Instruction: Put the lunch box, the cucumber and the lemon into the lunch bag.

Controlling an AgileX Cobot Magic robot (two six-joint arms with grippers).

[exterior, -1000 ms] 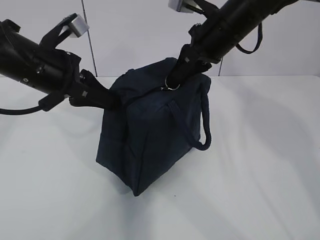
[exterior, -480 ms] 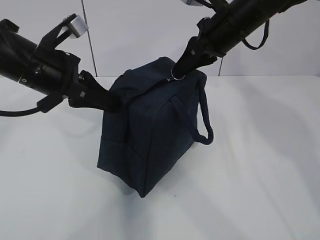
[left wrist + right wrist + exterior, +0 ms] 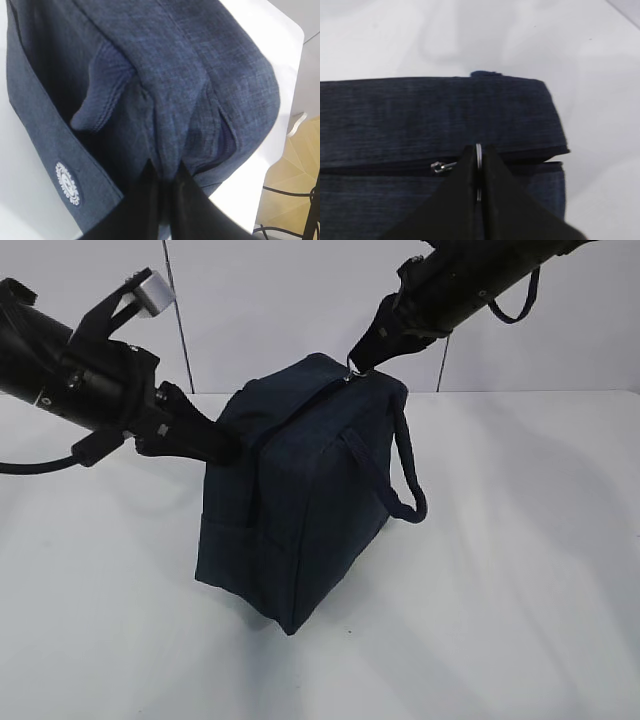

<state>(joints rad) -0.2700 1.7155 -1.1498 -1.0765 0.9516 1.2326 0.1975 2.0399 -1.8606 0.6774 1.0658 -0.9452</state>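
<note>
My left gripper (image 3: 225,448) reaches in from the frame's left, jaws pinched on the lunch bag's (image 3: 300,500) fabric — my right gripper (image 3: 358,362), upper right, clamps the ring pull (image 3: 478,162).

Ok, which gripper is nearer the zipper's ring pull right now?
Right. The right gripper is shut on the ring pull at the lunch bag's top corner. The left gripper pinches the bag's fabric on the opposite side, away from the pull.
</note>
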